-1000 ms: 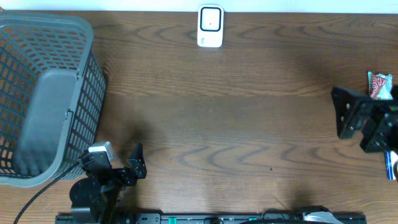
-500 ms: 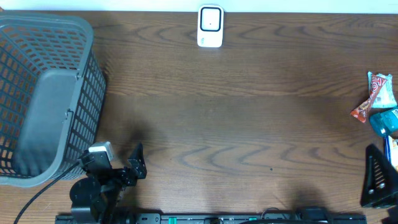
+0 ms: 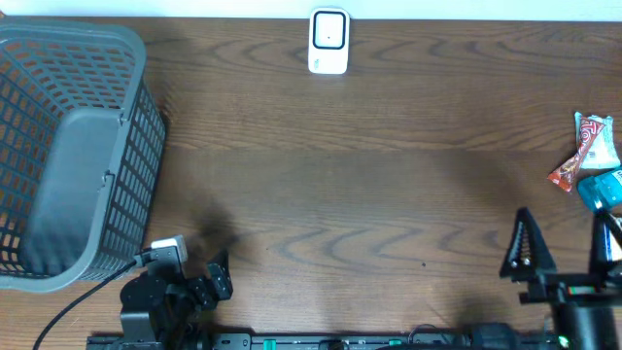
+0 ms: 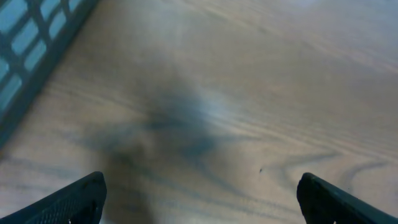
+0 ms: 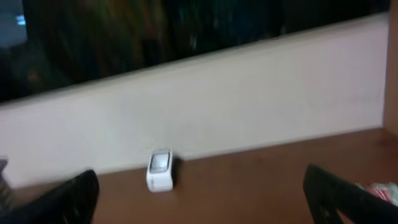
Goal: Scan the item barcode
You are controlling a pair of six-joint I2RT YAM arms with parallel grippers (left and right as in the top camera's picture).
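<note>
The white barcode scanner (image 3: 328, 41) stands at the table's far edge in the middle, and it shows small in the right wrist view as the scanner (image 5: 160, 170) against the pale wall. The items are snack packets at the right edge: a red-and-white wrapper (image 3: 586, 149) and a teal packet (image 3: 604, 189). My right gripper (image 3: 567, 253) hovers open and empty near the front right corner, just in front of the packets and facing the scanner. At the front left, my left gripper (image 3: 218, 282) is open over bare wood, with nothing between its fingers (image 4: 74, 200).
A large grey mesh basket (image 3: 126, 146) fills the left side of the table, close to the left arm. A black cable (image 3: 68, 306) runs from the left arm toward the front left corner. A wrapper corner (image 5: 379, 189) shows at the right of the right wrist view.
My right arm has pulled back from over the packets at the right edge to the front right corner, uncovering them. The left arm has slid slightly toward the front edge.
</note>
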